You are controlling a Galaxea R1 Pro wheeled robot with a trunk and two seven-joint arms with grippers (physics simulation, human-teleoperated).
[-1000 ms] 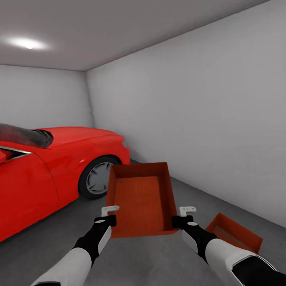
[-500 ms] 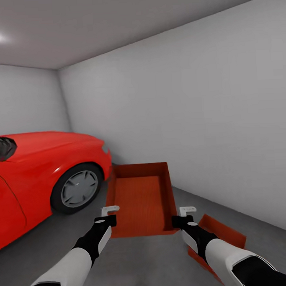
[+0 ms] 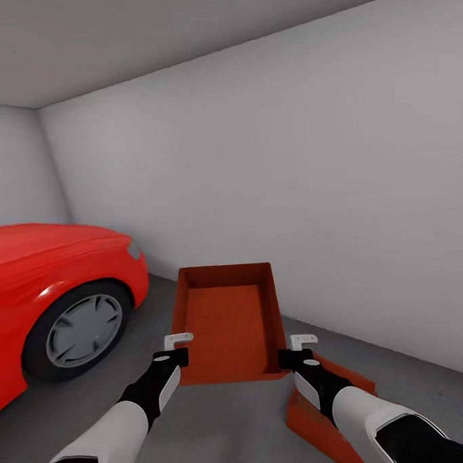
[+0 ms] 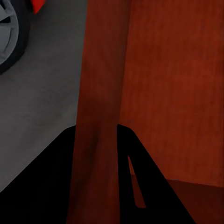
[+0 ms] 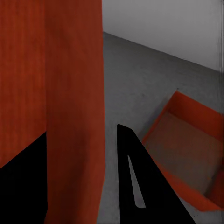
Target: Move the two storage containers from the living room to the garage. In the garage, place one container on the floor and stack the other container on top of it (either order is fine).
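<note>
I hold one red-orange storage container (image 3: 226, 320) level in front of me, above the garage floor (image 3: 221, 422). My left gripper (image 3: 176, 350) is shut on its left wall (image 4: 100, 107), which runs between the black fingers (image 4: 140, 177). My right gripper (image 3: 297, 348) is shut on its right wall (image 5: 74, 93). The other storage container (image 3: 316, 424) lies on the grey concrete at the lower right, partly hidden by my right forearm. In the right wrist view this container (image 5: 186, 144) sits open-topped just beside the held one.
A red car (image 3: 51, 288) with a grey wheel (image 3: 84, 331) stands at the left. A plain white-grey wall (image 3: 325, 206) runs along the right and meets the floor close behind the containers.
The whole view has swung to the right: the car slid left in the picture and the floor container moved closer under my right arm. Both grippers keep their hold on the carried container.
</note>
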